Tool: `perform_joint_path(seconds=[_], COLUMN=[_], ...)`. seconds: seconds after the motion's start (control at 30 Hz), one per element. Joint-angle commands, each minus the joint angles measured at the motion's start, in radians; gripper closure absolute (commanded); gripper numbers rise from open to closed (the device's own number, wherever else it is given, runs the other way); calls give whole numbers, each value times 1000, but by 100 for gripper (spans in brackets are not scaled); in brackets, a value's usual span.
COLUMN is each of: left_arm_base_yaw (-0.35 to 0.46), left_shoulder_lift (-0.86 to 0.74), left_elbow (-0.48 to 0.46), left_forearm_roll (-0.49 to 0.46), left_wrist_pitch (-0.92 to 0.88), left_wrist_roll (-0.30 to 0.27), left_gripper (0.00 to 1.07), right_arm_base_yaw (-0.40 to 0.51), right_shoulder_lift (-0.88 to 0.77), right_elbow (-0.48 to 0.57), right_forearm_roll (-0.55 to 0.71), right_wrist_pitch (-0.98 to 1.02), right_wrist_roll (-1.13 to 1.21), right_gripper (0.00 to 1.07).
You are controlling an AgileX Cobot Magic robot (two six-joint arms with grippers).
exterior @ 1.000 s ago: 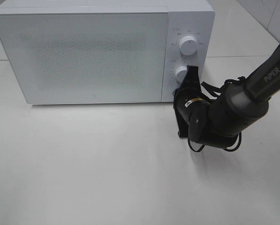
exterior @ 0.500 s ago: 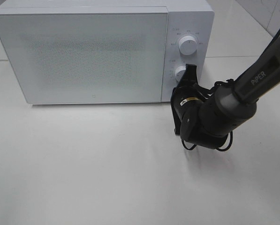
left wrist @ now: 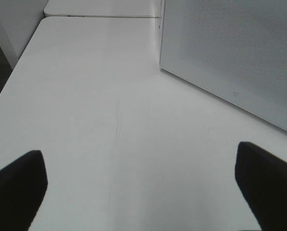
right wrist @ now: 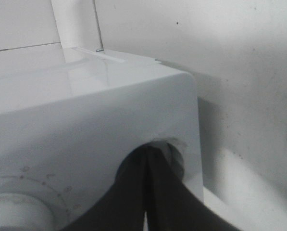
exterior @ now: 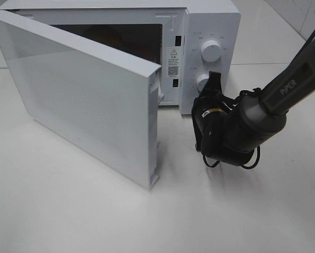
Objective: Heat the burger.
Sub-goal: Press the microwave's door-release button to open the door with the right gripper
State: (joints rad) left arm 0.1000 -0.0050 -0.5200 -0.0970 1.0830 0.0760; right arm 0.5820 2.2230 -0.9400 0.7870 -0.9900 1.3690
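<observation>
My right fingers (exterior: 215, 83), clenched empty, press the lower knob (exterior: 202, 82), my left fingers (left wrist: 18, 187) hang released over the desk (left wrist: 95, 120), and with the burger (exterior: 102, 34) inside behind the open door (exterior: 88, 100), a hard shove closing it could slide the microwave (exterior: 215, 15).

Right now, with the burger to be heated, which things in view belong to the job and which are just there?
Job: microwave, its open door, burger inside, shut right gripper.
Just there: white table, open left gripper.
</observation>
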Motion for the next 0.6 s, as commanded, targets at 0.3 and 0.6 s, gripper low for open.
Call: perform_joint_path(seconds=[0.3, 0.6], left_arm_base_yaw=[0, 0], left_shoulder_lift=[-7, -7], left_elbow=[3, 3], left_forearm_roll=[-1, -1], left_wrist_pitch=[-14, -14], left_wrist_roll=[-6, -6], left_gripper=[7, 7], right_arm_base_yaw=[-34, -33], right_shoulder_lift=[-18, -75], right_elbow=[-32, 49], right_forearm_roll=[-146, -147], right_wrist_pitch=[-56, 30], right_wrist_roll=[-10, -12], right_gripper=[107, 107])
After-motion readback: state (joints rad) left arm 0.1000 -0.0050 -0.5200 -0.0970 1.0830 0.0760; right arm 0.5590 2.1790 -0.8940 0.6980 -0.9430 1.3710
